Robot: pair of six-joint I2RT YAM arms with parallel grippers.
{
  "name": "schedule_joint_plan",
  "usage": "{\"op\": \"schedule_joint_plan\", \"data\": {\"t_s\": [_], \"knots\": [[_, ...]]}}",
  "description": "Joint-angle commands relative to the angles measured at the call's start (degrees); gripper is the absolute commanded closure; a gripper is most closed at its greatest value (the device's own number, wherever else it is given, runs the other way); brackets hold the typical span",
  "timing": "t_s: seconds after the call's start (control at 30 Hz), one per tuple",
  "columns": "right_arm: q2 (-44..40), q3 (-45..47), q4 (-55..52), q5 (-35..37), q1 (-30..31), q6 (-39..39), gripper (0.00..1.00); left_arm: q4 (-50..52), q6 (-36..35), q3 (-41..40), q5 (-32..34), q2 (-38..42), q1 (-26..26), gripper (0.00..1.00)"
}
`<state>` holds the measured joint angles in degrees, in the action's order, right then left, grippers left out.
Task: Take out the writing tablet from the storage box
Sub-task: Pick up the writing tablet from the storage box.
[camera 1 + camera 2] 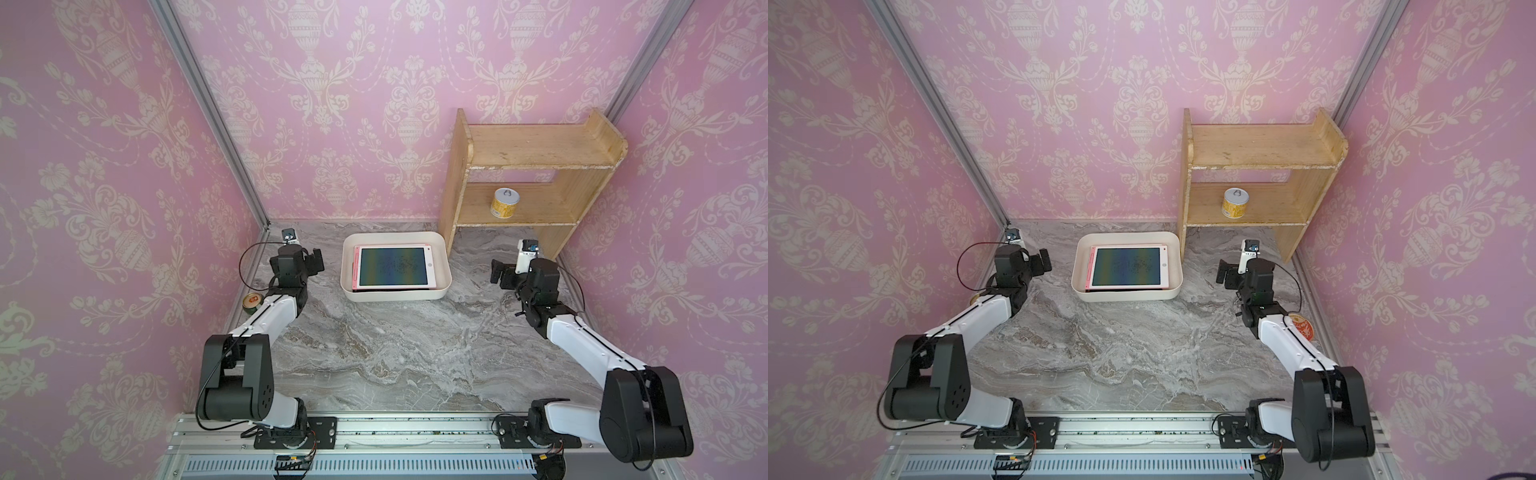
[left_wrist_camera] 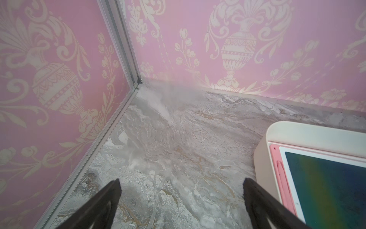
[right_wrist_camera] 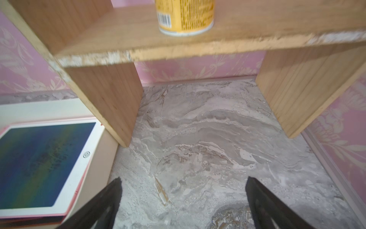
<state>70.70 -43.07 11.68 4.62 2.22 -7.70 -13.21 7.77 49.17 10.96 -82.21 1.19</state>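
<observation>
**Writing tablet [image 1: 392,266] flat in its box, both arms standing off**

I see the tablet lying screen-up inside the storage box [image 1: 399,294], at the back of the surface [image 1: 395,357]. It has not been lifted yet. It fills most of the tub and leaves little gap along its edges. So I judge the grasp will have to be a thin pinch on one edge, not a reach around it. Something dark lies under it at the near wall; I cannot tell what.

The left arm [image 1: 276,309] and right arm [image 1: 582,336] flank the box, each well apart from it. Both sets of jaws are spread wide and carry nothing, and the wrist views show only bare marble between the tips. I read this as a ready pose that keeps the box clear from above.

The box's far right corner sits just beside the side panel of the wooden shelf [image 1: 536,153], where a yellow can [image 1: 504,202] stands on the lower tier. That panel crowds the right-hand approach, so I expect the left side or the near edge to be easier.
</observation>
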Motion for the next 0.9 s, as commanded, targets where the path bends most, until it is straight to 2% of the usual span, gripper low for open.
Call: {"op": "schedule_joint_plan", "data": {"t_s": [0.0, 0.17, 0.4, 0.53, 0.87], "knots": [[0.21, -8.99, -22.70, 1.19, 0.99, -4.96, 0.00, 12.67, 4.57, 1.81, 2.08, 3.81, -0.26, 0.01], [7.03, -19.75, -33.76, -0.49, 4.80, -9.31, 0.00, 19.53, 9.20, 6.09, 5.46, 6.63, -0.31, 0.01], [19.85, -29.81, -36.49, 5.93, 14.12, -12.63, 0.01, 25.81, 12.54, 10.31, 4.66, 4.58, -0.30, 0.01], [26.49, -33.96, -36.55, 9.23, 17.66, -13.39, 0.11, 27.34, 12.89, 11.79, 1.48, 2.46, -0.27, 0.01], [38.45, -41.77, -38.58, 12.37, 20.47, -13.31, 0.31, 30.04, 12.01, 15.55, -3.41, -2.92, -0.82, 0.01]]}}
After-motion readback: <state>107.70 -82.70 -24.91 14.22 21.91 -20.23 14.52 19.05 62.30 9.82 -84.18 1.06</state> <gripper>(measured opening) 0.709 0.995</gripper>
